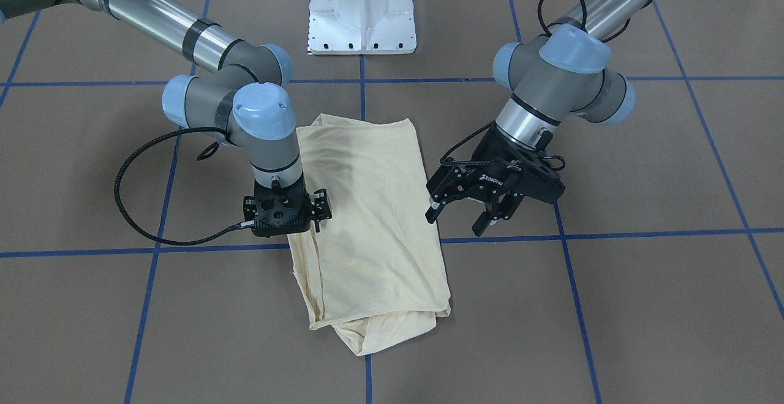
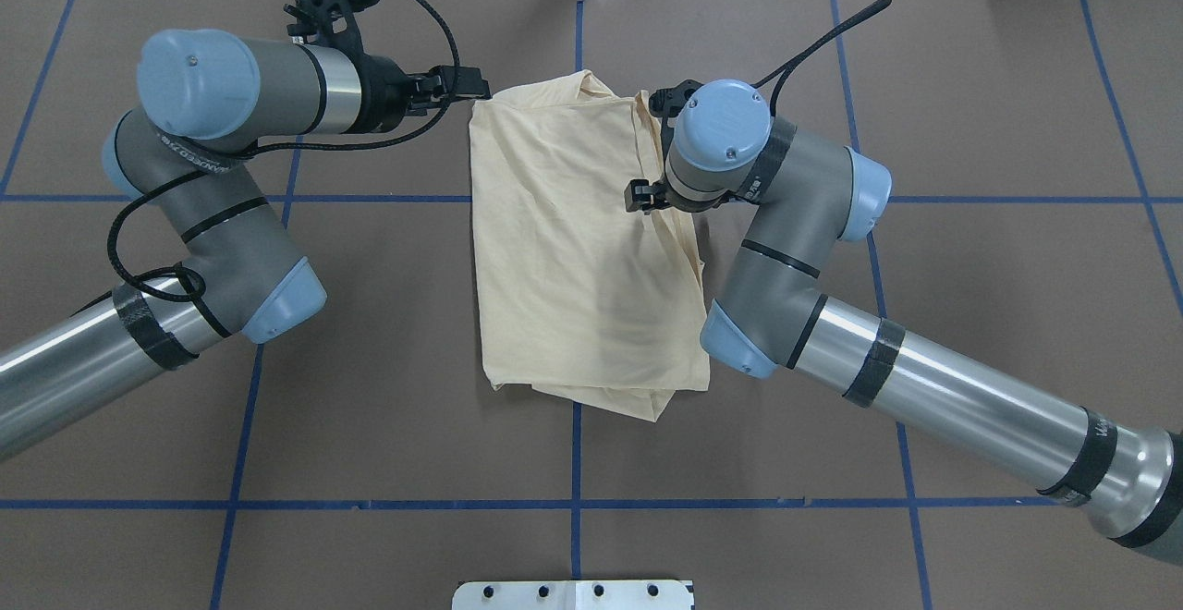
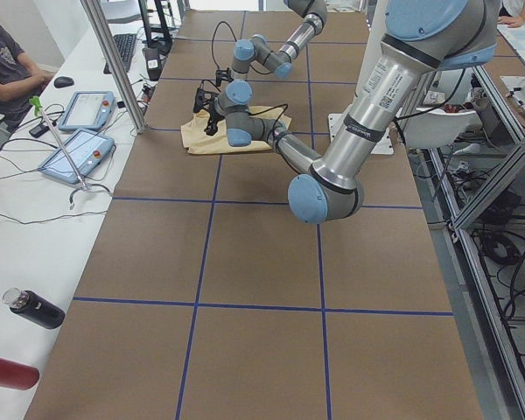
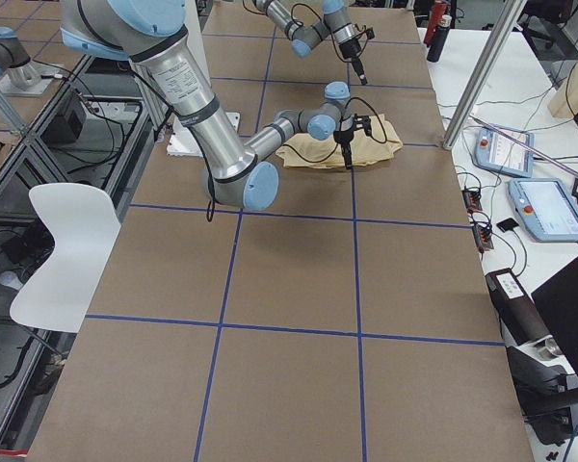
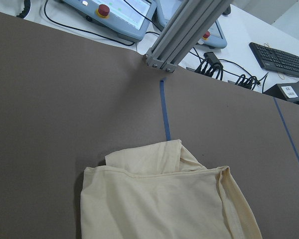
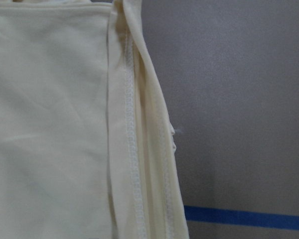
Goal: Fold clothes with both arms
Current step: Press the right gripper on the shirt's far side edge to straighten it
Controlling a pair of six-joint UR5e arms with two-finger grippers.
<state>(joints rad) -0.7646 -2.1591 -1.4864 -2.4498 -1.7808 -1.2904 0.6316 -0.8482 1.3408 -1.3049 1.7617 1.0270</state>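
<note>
The clothes are one pale cream-yellow shirt (image 1: 367,208), folded into a long rectangle on the brown table, with no print showing (image 2: 573,250). My left gripper (image 1: 458,220) hangs open just off one long edge of the shirt, near its far corner (image 2: 457,88), with nothing between its fingers. My right gripper (image 1: 306,211) points straight down over the opposite long edge (image 2: 647,196). Its fingers spread past the wrist and it looks open. The right wrist view shows the shirt's stitched hem (image 6: 132,149), very close, with the table to its right.
The white pedestal base (image 1: 361,12) stands at the robot's side of the table. Blue tape lines (image 1: 612,234) cross the brown surface. An aluminium post (image 5: 184,30) and control pendants (image 3: 74,131) sit beyond the far edge, where a person (image 3: 4,61) sits.
</note>
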